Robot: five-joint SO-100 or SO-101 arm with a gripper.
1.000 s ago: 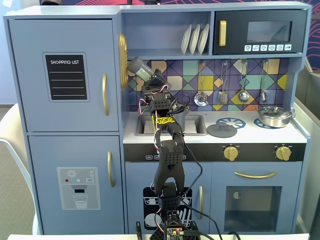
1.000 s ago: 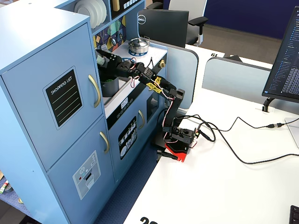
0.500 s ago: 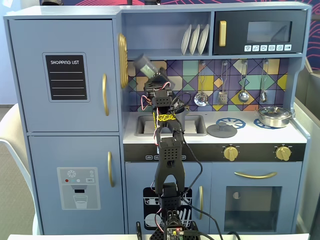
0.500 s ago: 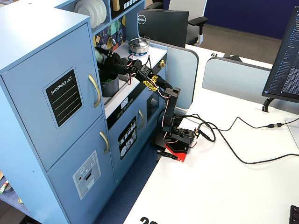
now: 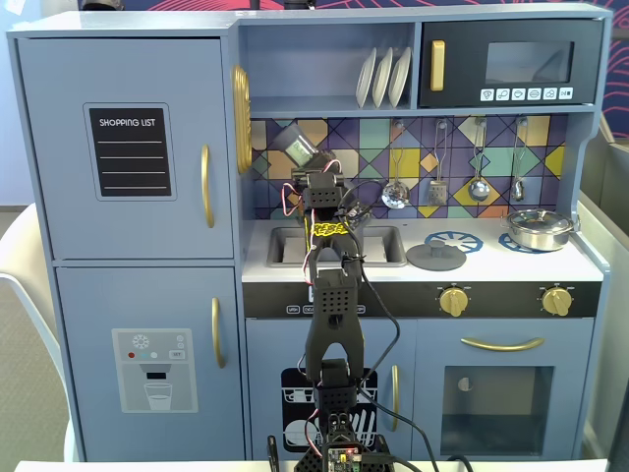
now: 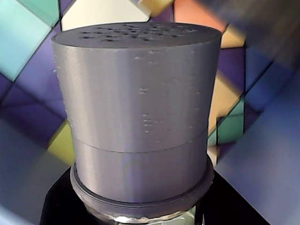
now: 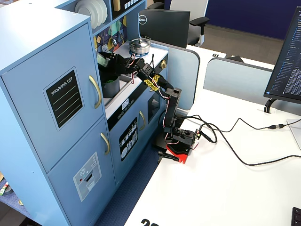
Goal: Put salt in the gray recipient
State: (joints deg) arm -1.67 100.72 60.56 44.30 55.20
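Observation:
My gripper [image 5: 305, 162] is shut on the salt shaker [image 5: 294, 147], holding it tilted in the air in front of the tiled backsplash. In the wrist view the shaker's gray perforated cap [image 6: 138, 108] fills the frame, with the black jaws [image 6: 140, 208] on both sides of its body at the bottom edge. In a fixed view from the side, the gripper [image 7: 106, 63] holds the shaker [image 7: 101, 60] just above the matte gray pot [image 7: 111, 87], which stands at the sink end of the counter. In the front fixed view the arm hides the pot.
A flat gray lid with a knob [image 5: 435, 256] lies on the counter right of the sink [image 5: 378, 246]. A shiny silver pan [image 5: 539, 228] sits on the far right burner. Utensils [image 5: 479, 187] hang on the backsplash. The fridge door [image 5: 128, 147] stands close on the left.

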